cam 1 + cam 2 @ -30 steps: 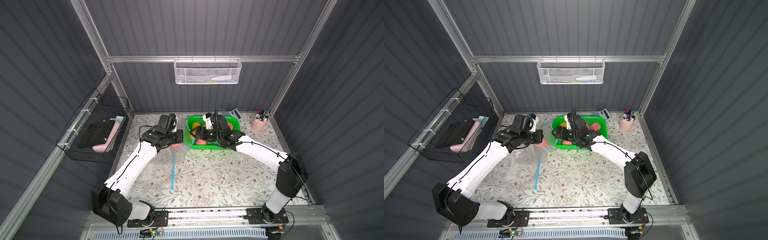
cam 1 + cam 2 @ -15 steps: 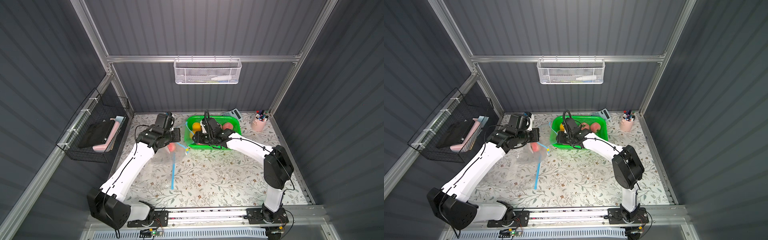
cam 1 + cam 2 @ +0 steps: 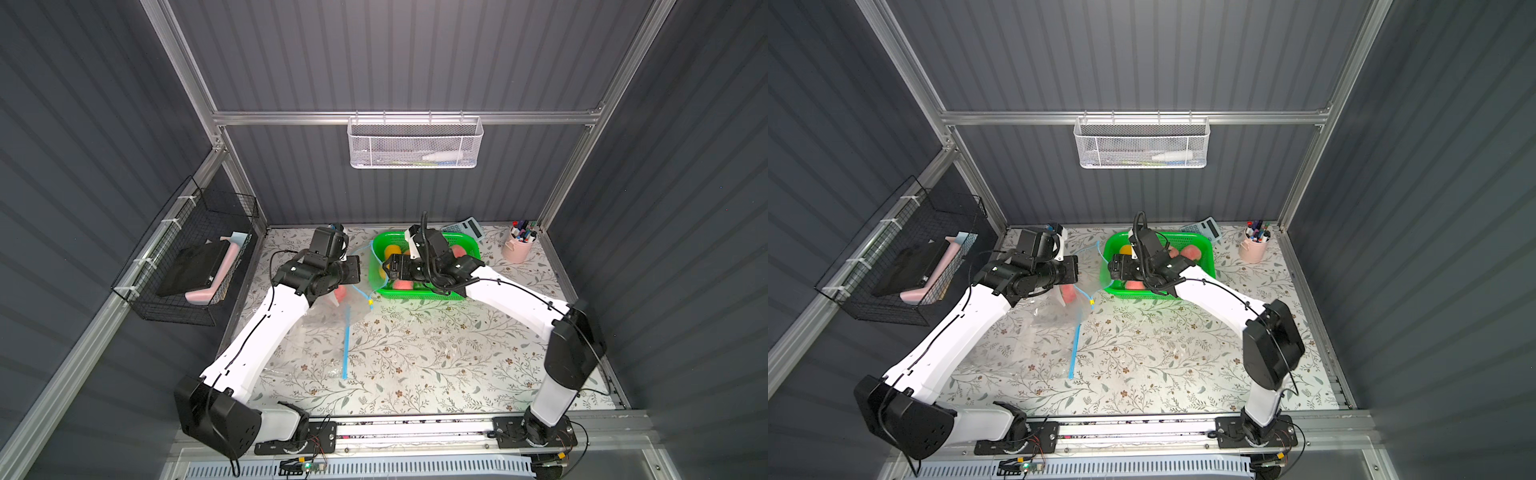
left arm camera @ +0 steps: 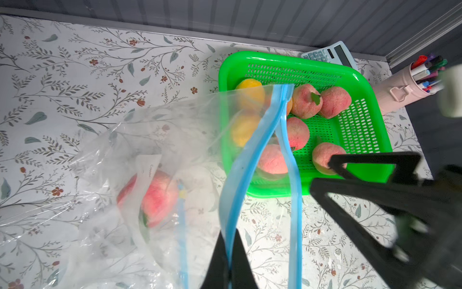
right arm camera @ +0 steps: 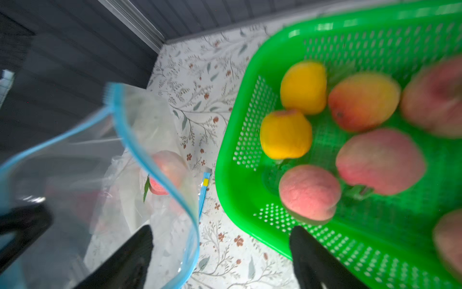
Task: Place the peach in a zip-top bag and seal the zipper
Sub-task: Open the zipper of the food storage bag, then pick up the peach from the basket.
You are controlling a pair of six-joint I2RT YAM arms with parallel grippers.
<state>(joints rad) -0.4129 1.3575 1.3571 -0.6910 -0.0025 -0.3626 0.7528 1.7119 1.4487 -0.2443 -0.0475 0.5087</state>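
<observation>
The floral table filled the floor of the cell, with both arms reaching to its far side. The left arm ended in the left claw, clenched on one blue lip of the bag and holding it up off the table. The right claw hung over the near left corner of the basket. It was released, with its fingers spread wide and nothing between them but the bag's rim and the basket's edge, neither of them touched.

The green basket stood at the back of the table and held several pink peaches and some yellow fruit. Just left of it, the clear bag slumped onto the table, its mouth raised towards the basket. A second clear sheet lay flat nearer the front.

The peach lay inside the bag's plastic, low down and resting on the table, partly behind a white label. It shows in both top views, beneath the left wrist.

The zipper was unsealed, its two blue strips parted and the free one hanging loose. A yellow slider sat on a blue strip beside the basket. I could not tell whose bag it was.
</observation>
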